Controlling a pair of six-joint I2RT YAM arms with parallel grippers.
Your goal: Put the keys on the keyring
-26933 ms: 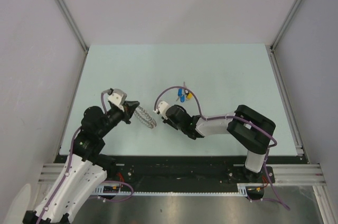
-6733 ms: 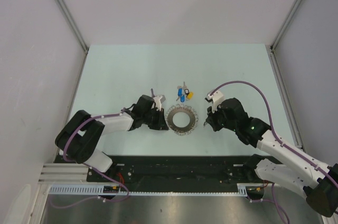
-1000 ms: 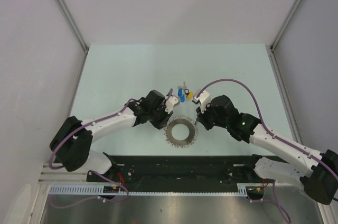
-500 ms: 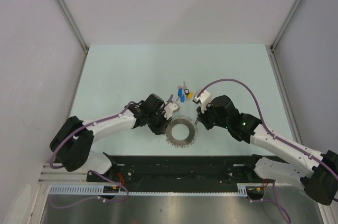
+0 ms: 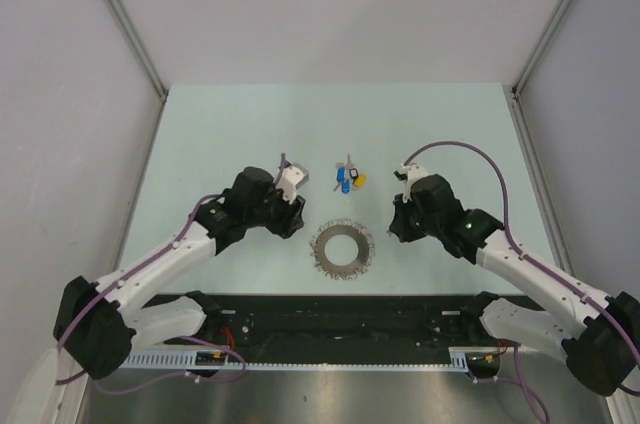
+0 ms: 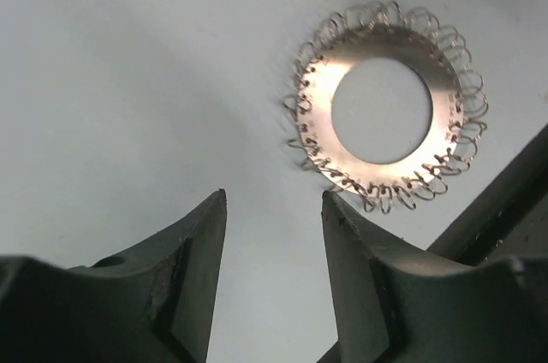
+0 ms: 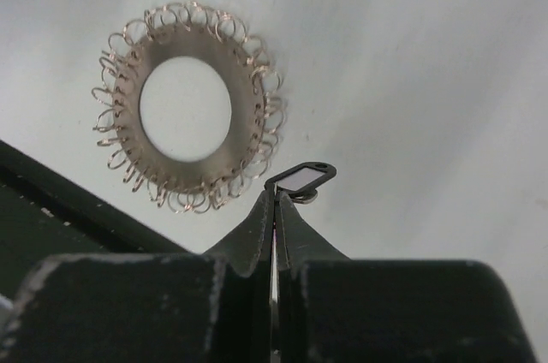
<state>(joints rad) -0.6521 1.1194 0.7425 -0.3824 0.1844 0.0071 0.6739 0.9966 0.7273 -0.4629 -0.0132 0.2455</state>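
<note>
Right gripper (image 7: 274, 193) is clamped tight on the black-rimmed key (image 7: 301, 176) — its metal bit barely shows. Left gripper (image 6: 274, 200) is spread wide, holding nothing, near the keyring (image 6: 318, 98).

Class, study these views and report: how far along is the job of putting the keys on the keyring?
Done: nothing threaded yet; the keyring lies flat on the table, its wire loops bare. In hand: the right gripper is shut on a black-rimmed key tag beside the ring; the left gripper is open and empty. Left: hooking that tag on, then the blue and yellow keys lying beyond the ring.
</note>
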